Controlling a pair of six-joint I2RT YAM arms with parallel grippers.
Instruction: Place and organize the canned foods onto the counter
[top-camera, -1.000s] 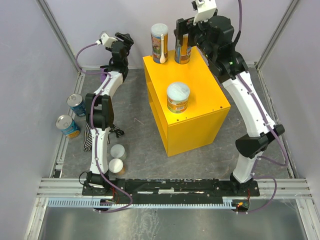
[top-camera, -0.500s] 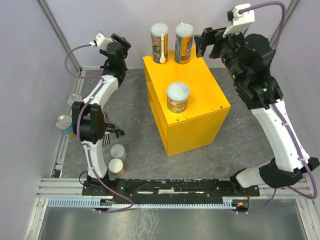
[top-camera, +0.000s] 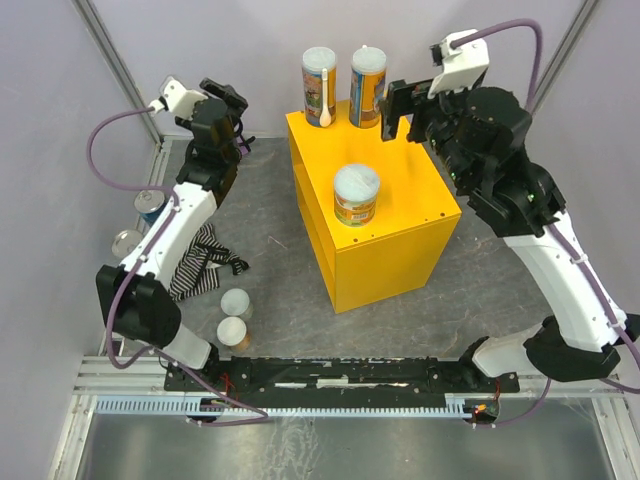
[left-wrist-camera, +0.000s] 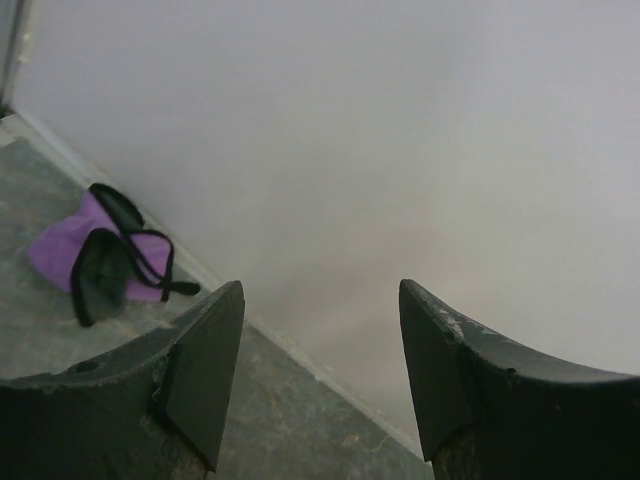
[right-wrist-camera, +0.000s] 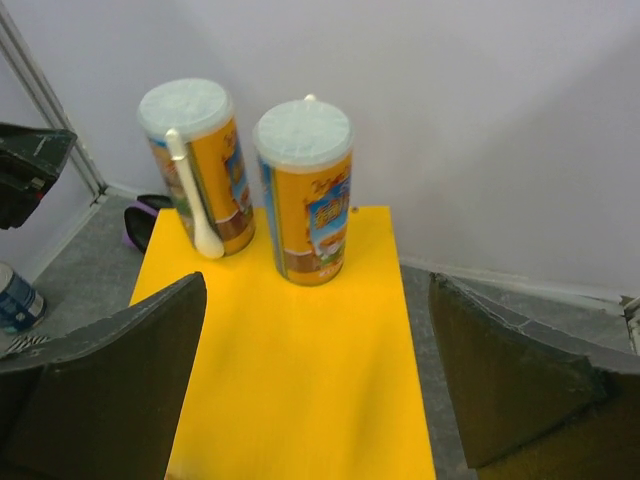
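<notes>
**Three cans upright on the counter, both grippers empty**

The yellow counter (top-camera: 400, 215) stands mid-tabletop, its hollow side facing left. At the far edge of its top, the left tube (right-wrist-camera: 200, 170) and right tube (right-wrist-camera: 305, 190) stand upright side by side, long axes vertical, lids up. A white spoon (right-wrist-camera: 190, 195) leans on the left one. A short tub (top-camera: 356, 195) stands upright near the top's near-left corner.

Toward the tabletop's near-left corner, two pale-lidded tubs (top-camera: 236, 304) (top-camera: 232, 332) stand upright just beside each other. Two blue tins (top-camera: 150, 207) (top-camera: 125, 240) sit by the left edge, partly hidden by the arm.

The right gripper (right-wrist-camera: 318, 290) hovers over the counter, jaws wide, holding nothing. The left gripper (left-wrist-camera: 320, 300) faces the far wall, jaws apart and empty.
</notes>
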